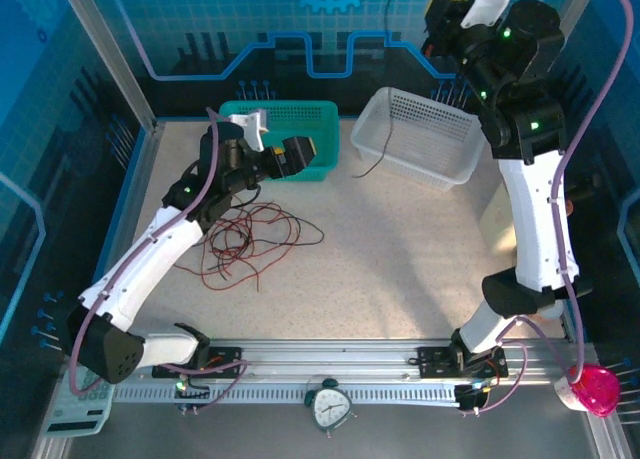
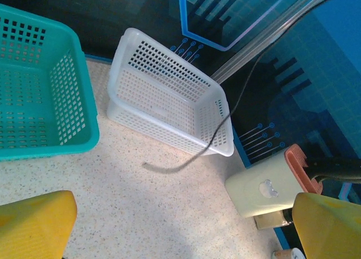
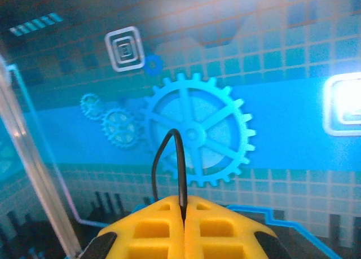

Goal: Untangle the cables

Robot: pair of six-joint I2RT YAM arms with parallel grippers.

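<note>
A loose tangle of dark red and black cables (image 1: 250,241) lies on the table left of centre, beside the left arm. My right gripper (image 1: 438,21) is raised high at the back, and in the right wrist view it (image 3: 184,214) is shut on one black cable (image 3: 179,157) that loops out above the yellow fingers. That black cable (image 2: 221,123) hangs down across the white basket, and its free end dangles above the table (image 1: 368,165). My left gripper (image 1: 308,155) hovers in front of the teal basket, open, its yellow fingers (image 2: 34,228) wide apart with nothing between them.
A teal basket (image 1: 285,111) and a white perforated basket (image 1: 455,164) stand at the back. A pale box with an orange piece (image 2: 265,185) sits on the table at its right edge. A clock (image 1: 330,407) and a pink object (image 1: 597,389) lie by the front rail.
</note>
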